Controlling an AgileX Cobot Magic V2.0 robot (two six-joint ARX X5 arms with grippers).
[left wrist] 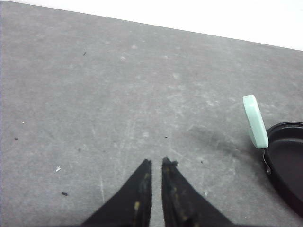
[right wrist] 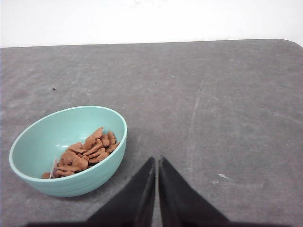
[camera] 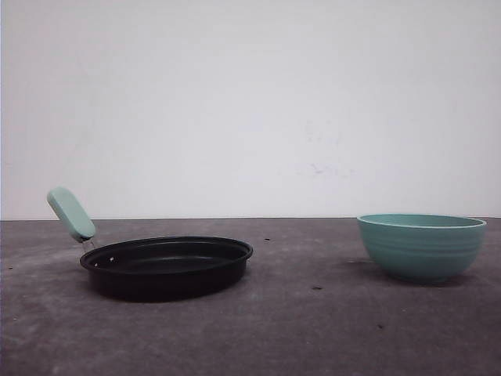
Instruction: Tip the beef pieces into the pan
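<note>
While the beef (right wrist: 85,154) lies heaped in the teal bowl (camera: 421,246), well apart from the bare pan (camera: 167,265), both the left gripper (left wrist: 156,163) and right gripper (right wrist: 156,160) hover nearly closed and hold nothing, so pouring is not yet begun.

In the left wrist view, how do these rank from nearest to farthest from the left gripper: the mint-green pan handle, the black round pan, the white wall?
1. Mint-green pan handle, beside the left gripper, standing tilted up.
2. Black round frying pan, just beyond the handle at the picture's edge; nearly as close as the handle.
3. White wall, past the far edge of the grey table.
</note>
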